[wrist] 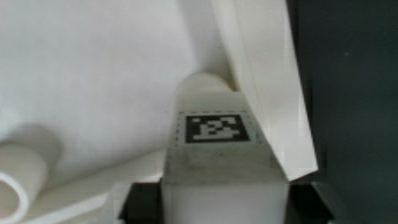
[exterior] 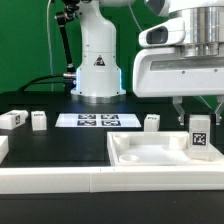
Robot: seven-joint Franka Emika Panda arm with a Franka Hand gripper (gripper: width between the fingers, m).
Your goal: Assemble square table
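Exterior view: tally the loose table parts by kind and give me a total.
leg: 4
tabletop: 1
Total: 5

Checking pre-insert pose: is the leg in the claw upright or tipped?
Upright. In the exterior view the leg stands vertical between the fingers of the claw, over the tabletop, with its tag facing the camera.

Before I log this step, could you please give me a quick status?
End effector shut on leg. Leg upright at tabletop corner. Nothing seen in the way.
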